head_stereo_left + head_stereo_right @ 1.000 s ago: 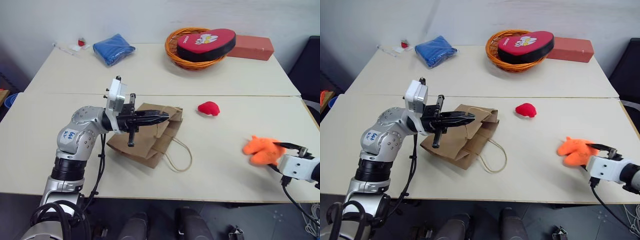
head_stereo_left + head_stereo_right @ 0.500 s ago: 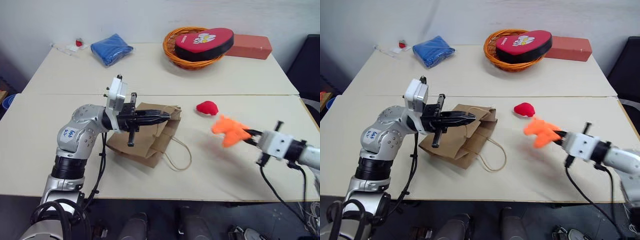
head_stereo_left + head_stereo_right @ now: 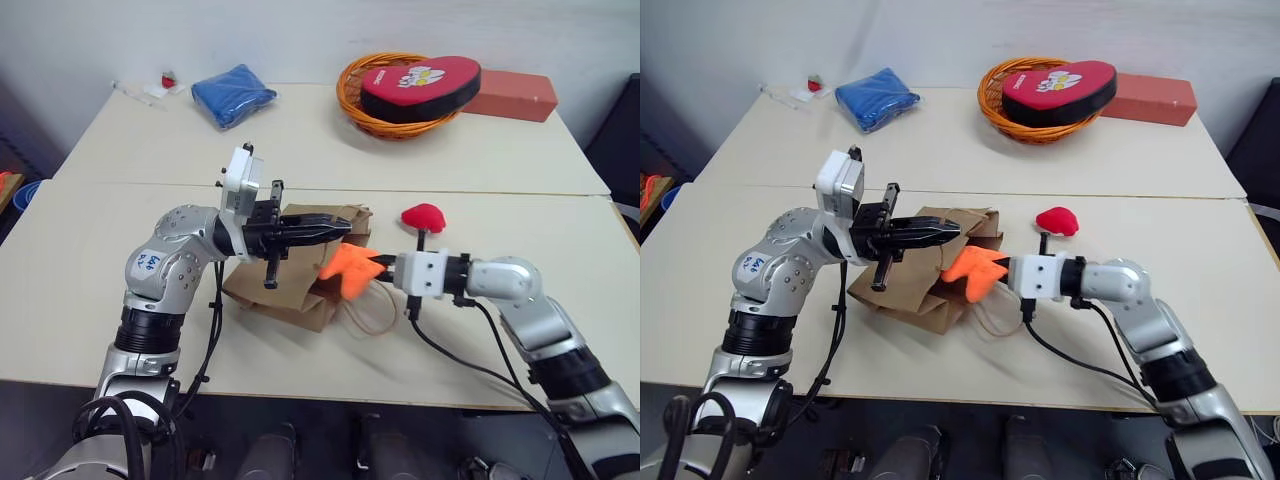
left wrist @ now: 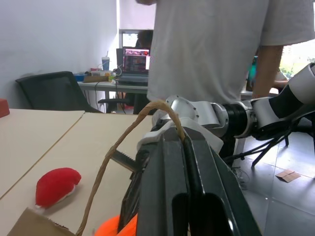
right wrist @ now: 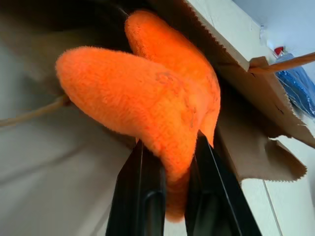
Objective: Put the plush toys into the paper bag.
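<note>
Right hand [image 3: 381, 268], its two black fingers pinched shut on the orange plush toy [image 3: 350, 271], holds the toy at the open mouth of the paper bag [image 3: 292, 280], which lies on its side on the near table [image 3: 90, 300]. The toy sits at the bag's opening, partly past the edge, but is not yet released inside. Left hand [image 3: 335, 230] is clamped shut on one of the bag's cord handles [image 4: 129, 132], lifting the upper lip so the mouth stays open. The red plush toy [image 3: 422, 216] rests on the table just beyond the right arm, untouched and apart from the bag. So, as a judgement, the task is under halfway: neither toy is fully bagged. On the far table, an orange wicker basket [image 3: 352, 98] holds a red heart-shaped cushion [image 3: 421, 82]; a blue folded cloth [image 3: 233, 95] lies apart.
</note>
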